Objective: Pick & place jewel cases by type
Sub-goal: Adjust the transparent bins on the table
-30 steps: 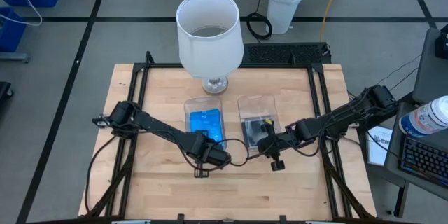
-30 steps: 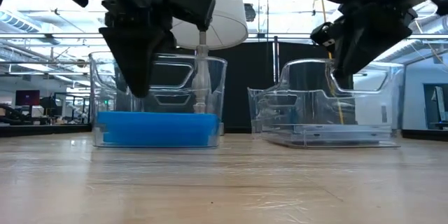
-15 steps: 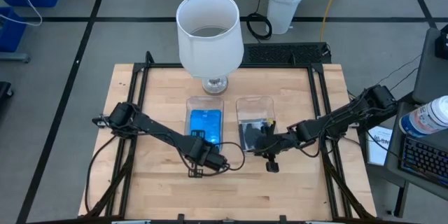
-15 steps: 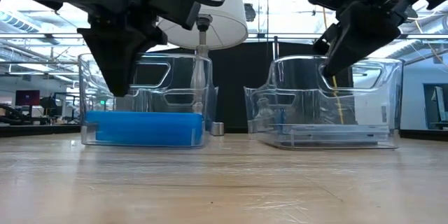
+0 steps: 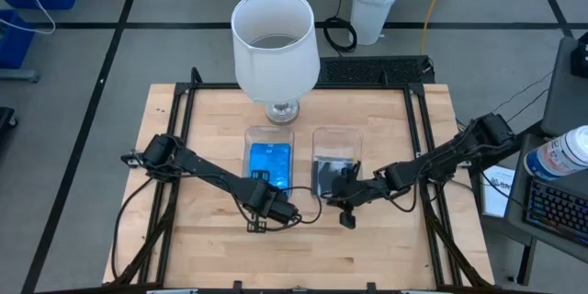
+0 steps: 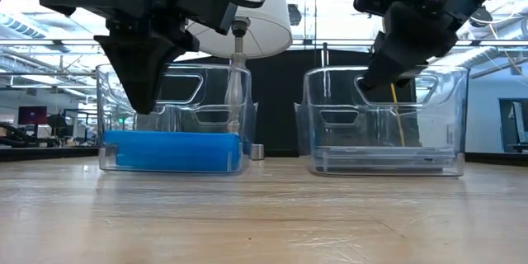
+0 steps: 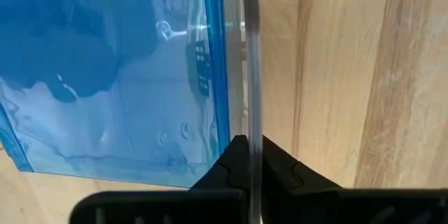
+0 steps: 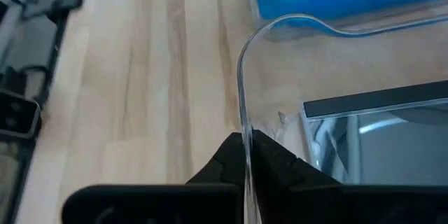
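1. The left gripper (image 7: 250, 155) is clamped on the near wall of the left tray (image 5: 268, 134), which holds the blue cases (image 5: 270, 163).
2. The right gripper (image 8: 246, 147) pinches the right tray (image 5: 337, 134) wall; the grey cases (image 5: 333, 171) lie just beyond it, inside.

At the frame's centre in the high view, two trays sit side by side on the surface (image 5: 211, 248): the left tray (image 5: 269, 134) holds jewel cases (image 5: 270, 158), the right tray (image 5: 336, 138) others (image 5: 328, 171). Above them stands a lamp (image 5: 275, 46) (behind the left tray). Each hand (image 5: 265, 195) (image 5: 338, 187) sits at its tray's lower edge.
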Robot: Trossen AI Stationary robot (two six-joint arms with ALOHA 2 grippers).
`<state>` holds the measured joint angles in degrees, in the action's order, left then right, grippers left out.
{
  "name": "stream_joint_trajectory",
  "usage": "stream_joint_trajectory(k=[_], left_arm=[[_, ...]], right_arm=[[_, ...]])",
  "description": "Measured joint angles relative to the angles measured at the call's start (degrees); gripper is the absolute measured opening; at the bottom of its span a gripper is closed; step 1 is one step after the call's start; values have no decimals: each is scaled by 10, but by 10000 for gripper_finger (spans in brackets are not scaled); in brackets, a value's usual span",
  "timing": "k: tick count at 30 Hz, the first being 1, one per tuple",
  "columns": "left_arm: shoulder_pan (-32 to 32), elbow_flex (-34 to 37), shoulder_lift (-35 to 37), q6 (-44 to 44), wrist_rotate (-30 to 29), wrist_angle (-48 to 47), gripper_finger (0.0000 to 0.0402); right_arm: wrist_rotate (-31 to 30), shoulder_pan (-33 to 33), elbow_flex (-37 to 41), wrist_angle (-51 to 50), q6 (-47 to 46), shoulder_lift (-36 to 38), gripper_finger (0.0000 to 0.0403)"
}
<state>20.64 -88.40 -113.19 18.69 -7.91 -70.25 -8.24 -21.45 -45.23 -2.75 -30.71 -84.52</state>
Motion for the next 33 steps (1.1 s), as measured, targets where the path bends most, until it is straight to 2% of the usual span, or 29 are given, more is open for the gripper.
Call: stream_joint_trajectory(k=[5, 12, 17, 24, 29, 33], left_arm=[[0, 0, 0, 4, -2, 0, 21], [0, 0, 0, -4, 16, 0, 10], [5, 0, 1, -2, 25, 0, 79], [15, 0, 1, 0, 4, 0, 184], [16, -17, 1, -3, 1, -3, 227], [16, -69, 1, -18, 4, -6, 240]], right_arm=[[5, 1, 0, 7, -9, -14, 6], [11, 1, 1, 25, 0, -6, 24], [24, -1, 4, 23, -7, -5, 76], [34, -1, 4, 34, -14, -4, 152], [26, 0, 1, 42, -11, -4, 179], [29, 0, -12, 38, -4, -4, 187]])
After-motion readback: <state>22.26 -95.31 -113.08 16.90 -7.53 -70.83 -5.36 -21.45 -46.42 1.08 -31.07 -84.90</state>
